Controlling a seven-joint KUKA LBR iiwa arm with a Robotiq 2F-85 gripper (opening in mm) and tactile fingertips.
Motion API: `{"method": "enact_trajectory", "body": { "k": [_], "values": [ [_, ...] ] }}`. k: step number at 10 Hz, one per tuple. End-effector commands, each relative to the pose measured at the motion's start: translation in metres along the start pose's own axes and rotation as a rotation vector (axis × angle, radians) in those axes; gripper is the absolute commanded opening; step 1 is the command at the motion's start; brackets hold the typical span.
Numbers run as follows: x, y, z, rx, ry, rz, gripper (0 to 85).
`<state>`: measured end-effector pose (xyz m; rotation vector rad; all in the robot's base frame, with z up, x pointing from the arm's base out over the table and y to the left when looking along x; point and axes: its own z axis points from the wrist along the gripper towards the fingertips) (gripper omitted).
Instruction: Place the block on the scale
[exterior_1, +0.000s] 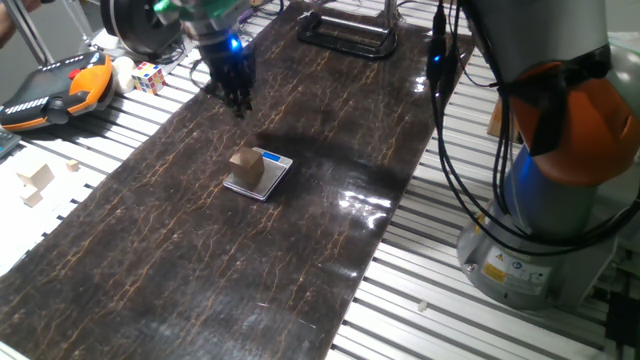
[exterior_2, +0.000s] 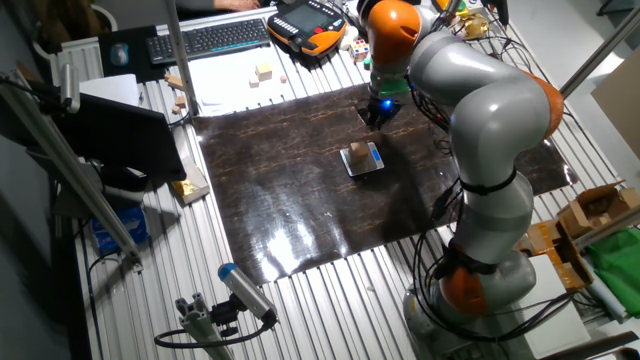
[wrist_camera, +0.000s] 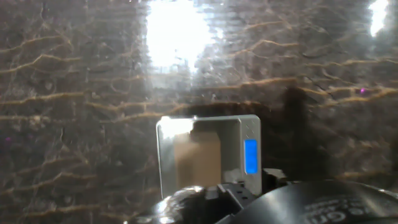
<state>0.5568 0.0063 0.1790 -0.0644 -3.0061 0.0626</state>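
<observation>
The block (exterior_1: 244, 166), a small tan wooden cube, rests on the scale (exterior_1: 270, 180), a flat silver-grey plate with a blue display strip at its far end. Both sit mid-mat. My gripper (exterior_1: 237, 100) hangs above the mat behind the scale, apart from the block, empty, with its fingers nearly closed. In the other fixed view the block (exterior_2: 356, 153) sits on the scale (exterior_2: 369, 163) and the gripper (exterior_2: 378, 116) is just beyond them. The hand view looks down on the block (wrist_camera: 198, 160) on the scale (wrist_camera: 249, 127); the fingertips show at its bottom edge.
A dark marbled mat (exterior_1: 150, 250) covers the slatted table. A Rubik's cube (exterior_1: 150, 76), an orange teach pendant (exterior_1: 60, 88) and pale wood pieces (exterior_1: 38, 180) lie off the mat at the left. A black frame (exterior_1: 345, 35) stands at the far end. The arm's base (exterior_1: 540, 200) is at the right.
</observation>
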Motion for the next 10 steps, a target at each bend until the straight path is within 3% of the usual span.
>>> {"method": "enact_trajectory", "body": {
  "k": [1, 4, 10],
  "values": [
    [0.0035, -0.0009, -0.0010, 0.000, -0.002, -0.002, 2.3],
    [0.0118, -0.0014, -0.0032, -0.005, 0.000, -0.011, 2.0],
    [0.0131, 0.0012, -0.0015, -0.010, -0.026, -0.034, 2.0]
  ]
}}
